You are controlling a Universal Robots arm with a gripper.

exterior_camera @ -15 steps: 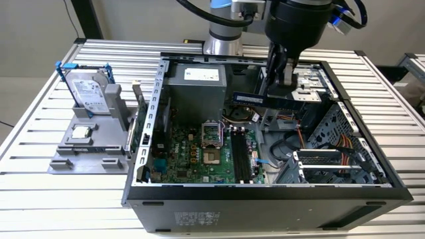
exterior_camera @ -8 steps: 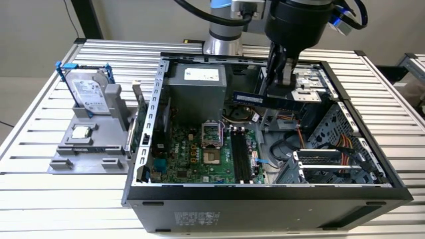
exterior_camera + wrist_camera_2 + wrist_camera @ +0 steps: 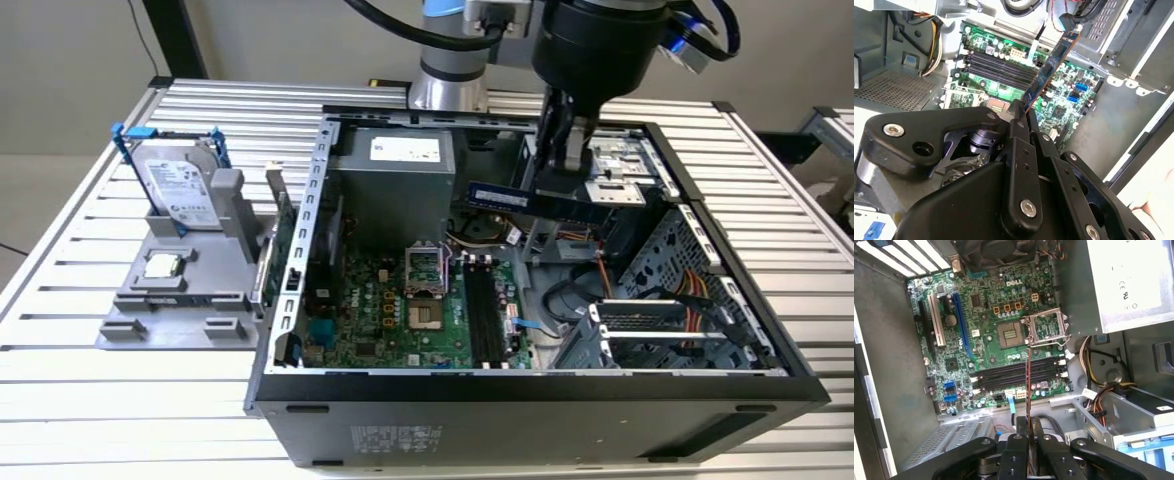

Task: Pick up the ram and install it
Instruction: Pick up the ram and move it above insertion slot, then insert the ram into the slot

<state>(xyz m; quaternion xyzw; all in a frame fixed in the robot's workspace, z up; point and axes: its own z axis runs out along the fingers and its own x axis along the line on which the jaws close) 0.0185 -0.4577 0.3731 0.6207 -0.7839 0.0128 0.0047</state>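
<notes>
Exterior view first: the gripper (image 3: 565, 183) is clamped shut on the ram (image 3: 501, 195), pinching the stick near its middle. The stick hangs level over the open computer case (image 3: 534, 385), clear of the motherboard (image 3: 400, 310).

In both wrist views the ram (image 3: 1054, 60) (image 3: 1028, 385) juts out from the gripper (image 3: 1021, 114) (image 3: 1029, 435) above the black slots (image 3: 1019, 372). To my eye it lies crosswise to them, not along them.

To seat it well, I'd want its long edge parallel to one slot and square over it, pressed evenly at both ends.

A sticker sits on the ram, and white labels on the power supply (image 3: 394, 175) and on the hard drive (image 3: 180, 185) standing on the worktop (image 3: 134, 400). I leave their print unread.
</notes>
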